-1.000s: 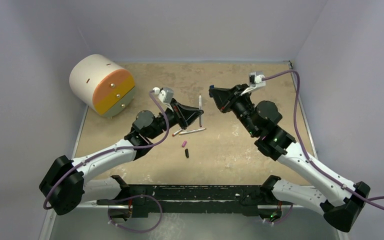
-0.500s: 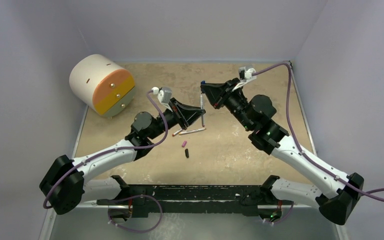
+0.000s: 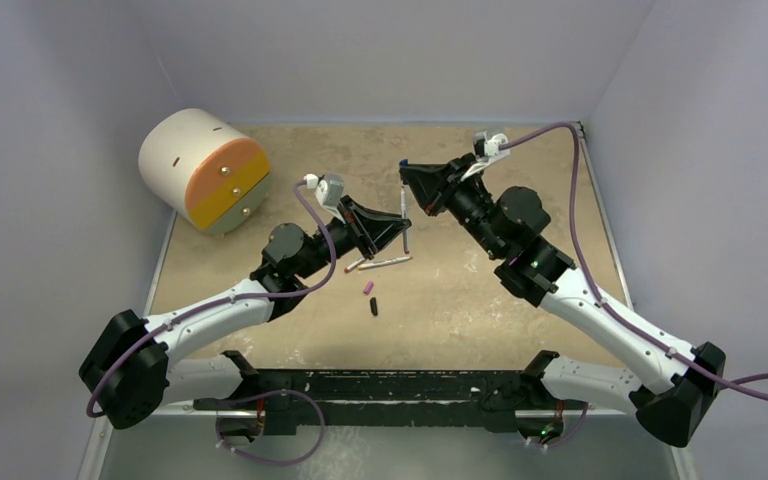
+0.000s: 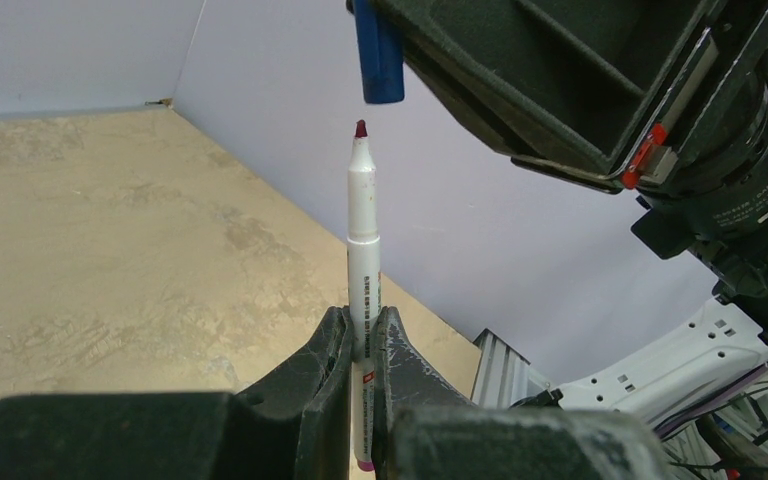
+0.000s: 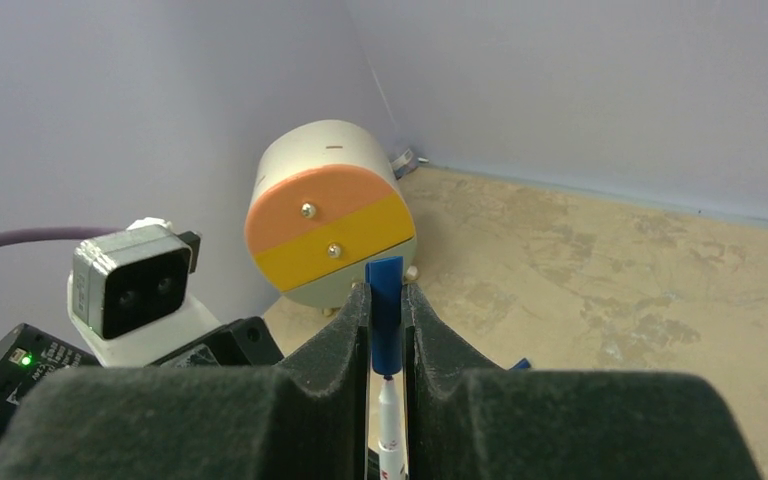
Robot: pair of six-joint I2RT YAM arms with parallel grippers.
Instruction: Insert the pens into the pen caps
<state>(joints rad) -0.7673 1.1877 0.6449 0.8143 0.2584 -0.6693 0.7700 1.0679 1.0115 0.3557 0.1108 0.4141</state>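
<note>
My left gripper [image 3: 401, 228] [image 4: 363, 345] is shut on a white pen [image 4: 363, 250] and holds it upright, its dark red tip pointing up; the pen also shows in the top view [image 3: 401, 207]. My right gripper [image 3: 407, 172] [image 5: 387, 315] is shut on a dark blue cap [image 5: 385, 305] [image 4: 378, 55], held right above that tip with a small gap between them. Two more pens [image 3: 385, 263] lie on the table below the left gripper. A pink cap [image 3: 368, 288] and a black cap [image 3: 374, 306] lie nearer the arm bases.
A cream drum with an orange and yellow face [image 3: 205, 170] [image 5: 325, 215] lies at the back left of the tan table [image 3: 500, 290]. Purple walls close in the back and both sides. A small blue piece [image 5: 522, 363] shows past my right finger.
My right gripper has moved left with the blue cap, from just right of the pen to right over its tip. The left gripper and its pen have barely moved.
</note>
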